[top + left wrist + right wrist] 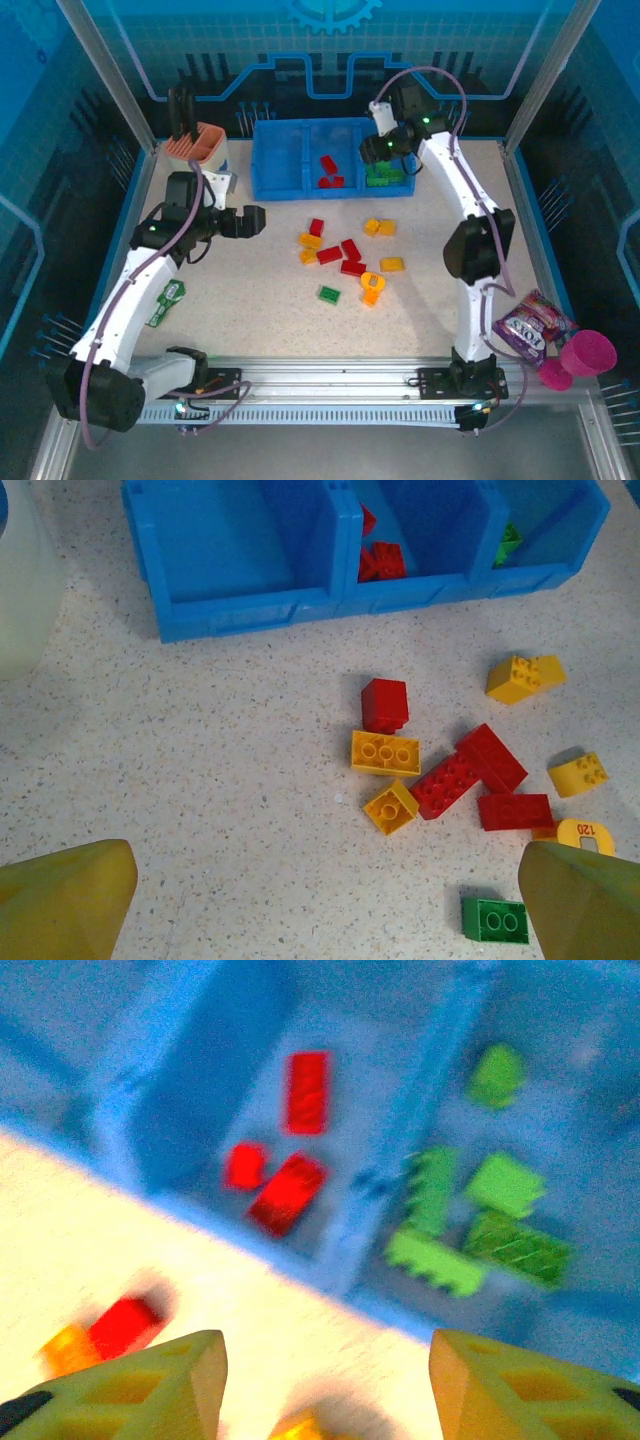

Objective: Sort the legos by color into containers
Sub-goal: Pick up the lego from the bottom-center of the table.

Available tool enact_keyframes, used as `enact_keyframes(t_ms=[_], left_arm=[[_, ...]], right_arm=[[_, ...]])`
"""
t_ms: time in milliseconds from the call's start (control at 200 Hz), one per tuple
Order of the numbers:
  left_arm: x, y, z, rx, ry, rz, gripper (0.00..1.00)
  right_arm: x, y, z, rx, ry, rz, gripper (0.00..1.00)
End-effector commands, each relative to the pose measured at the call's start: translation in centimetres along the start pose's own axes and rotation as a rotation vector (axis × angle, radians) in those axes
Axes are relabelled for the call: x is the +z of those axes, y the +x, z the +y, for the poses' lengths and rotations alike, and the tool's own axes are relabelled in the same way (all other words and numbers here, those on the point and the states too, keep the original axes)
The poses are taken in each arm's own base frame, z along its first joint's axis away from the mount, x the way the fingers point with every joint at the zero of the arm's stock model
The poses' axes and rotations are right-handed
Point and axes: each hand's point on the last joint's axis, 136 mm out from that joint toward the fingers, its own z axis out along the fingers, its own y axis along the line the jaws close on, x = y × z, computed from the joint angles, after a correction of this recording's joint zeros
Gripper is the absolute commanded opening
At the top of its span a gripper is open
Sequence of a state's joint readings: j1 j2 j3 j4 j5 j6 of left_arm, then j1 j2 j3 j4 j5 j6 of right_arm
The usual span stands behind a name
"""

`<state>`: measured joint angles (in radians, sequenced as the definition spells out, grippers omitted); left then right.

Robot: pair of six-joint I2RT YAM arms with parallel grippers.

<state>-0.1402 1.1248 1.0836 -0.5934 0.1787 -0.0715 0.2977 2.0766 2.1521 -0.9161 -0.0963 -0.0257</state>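
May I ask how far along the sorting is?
Done: three red bricks lie in the tray's middle compartment, several green bricks in its right one. In hand: nothing; the right pincer hangs open above the tray. Left: loose reds, yellows and one green brick on the table.

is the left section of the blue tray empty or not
Empty: the left section shows bare blue floor, while red bricks sit in the middle one.

Loose legos (329, 254) before tray (278, 165), others inside

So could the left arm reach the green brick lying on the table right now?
Probably yes: the left gripper is open, and the green brick lies alone on bare table, nothing over it.
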Motion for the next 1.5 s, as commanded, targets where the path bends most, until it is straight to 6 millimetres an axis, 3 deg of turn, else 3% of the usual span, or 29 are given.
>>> enact_keyframes(t_ms=[0,190,320,435,610,756,916,1331,1426,1496], left_arm=[[-0.9,-0.6,-0.5,0.014,0.028,-0.042,0.99],[-1.2,-0.4,-0.4,0.014,0.018,-0.049,0.99],[-1.2,-0.6,0.1,0.002,-0.01,-0.054,0.99],[-1.2,-0.5,0.3,-0.007,-0.015,-0.053,0.99],[-1.2,-0.4,0.2,-0.006,-0.008,-0.053,1.0],[-1.4,-0.5,0.2,-0.001,-0.013,-0.058,0.99],[-1.7,-0.5,0.2,0.005,-0.015,-0.065,0.99],[-2.3,-0.6,0.7,0.021,-0.052,-0.085,0.99],[-2.3,-0.7,0.8,0.024,-0.061,-0.089,0.99],[-2.4,-0.8,0.7,0.024,-0.057,-0.092,0.99]], right_arm=[[-0.7,4.2,7.3,-0.05,-0.225,0.081,0.58],[-0.5,12.4,14.7,-0.108,-0.27,0.235,0.57],[0.1,17.6,18.3,-0.18,-0.222,0.335,0.58],[0.9,21.6,20.2,-0.244,-0.187,0.434,0.58],[2.4,25.4,21.0,-0.331,-0.145,0.531,0.6],[3.4,26.9,21.5,-0.398,-0.135,0.578,0.63],[4.2,27.2,21.7,-0.429,-0.131,0.589,0.64],[6.0,29.5,20.8,-0.465,-0.081,0.675,0.65],[6.2,29.8,20.6,-0.461,-0.072,0.682,0.61],[6.1,29.7,20.6,-0.456,-0.067,0.677,0.49]])
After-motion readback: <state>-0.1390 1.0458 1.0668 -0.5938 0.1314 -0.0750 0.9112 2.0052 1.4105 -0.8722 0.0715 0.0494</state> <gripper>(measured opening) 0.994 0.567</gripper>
